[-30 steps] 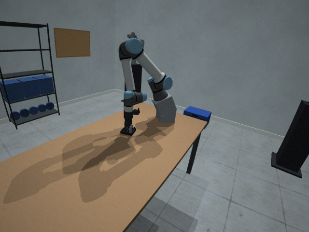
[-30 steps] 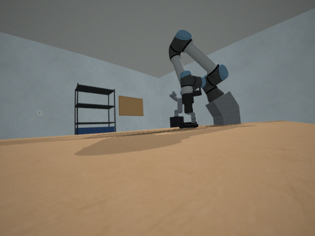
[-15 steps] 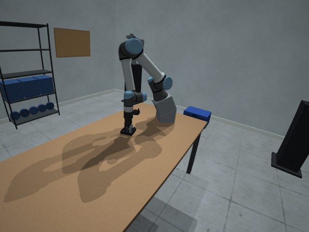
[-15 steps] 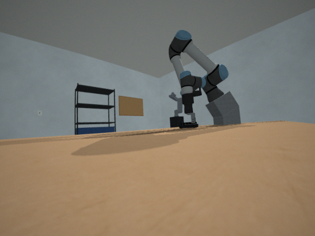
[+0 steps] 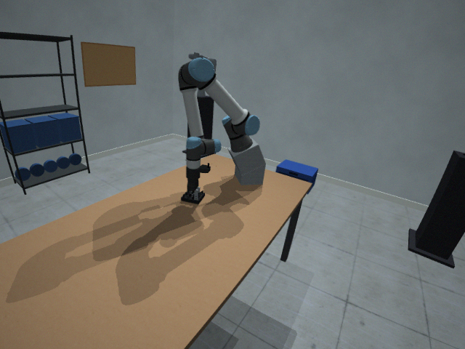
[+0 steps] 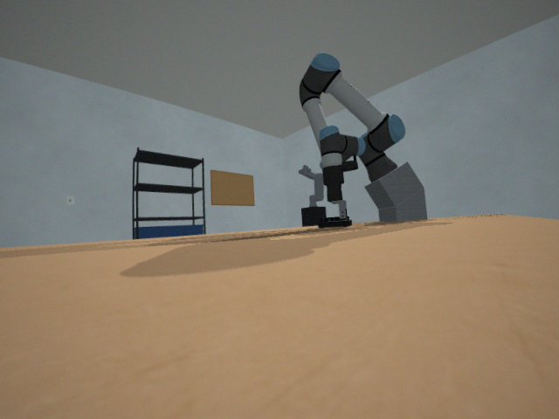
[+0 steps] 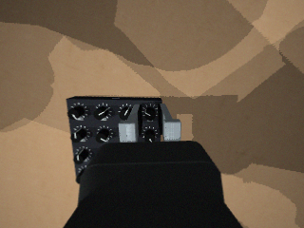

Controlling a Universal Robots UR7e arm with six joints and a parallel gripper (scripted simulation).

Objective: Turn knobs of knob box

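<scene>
The black knob box [image 5: 197,199] [image 6: 331,223] [image 7: 90,123] stands on the wooden table [image 5: 112,293] near the robot's base. In the wrist view it shows rows of black knobs with white lines. My gripper [image 5: 194,193] [image 6: 342,216] [image 7: 150,113] is lowered onto the box. Its two grey fingers straddle one knob [image 7: 149,135], in the row nearest the far edge, at the right end. There is a small gap on each side of the knob, so the gripper is open around it. The finger on the left in this view hides a knob in the second row. The printed names are too small to read.
The grey robot pedestal [image 5: 248,165] stands just behind the box. A blue box [image 5: 296,171] lies at the table's far end. A black shelf [image 5: 41,113] stands at the left wall and a black stand [image 5: 439,217] on the floor at the right.
</scene>
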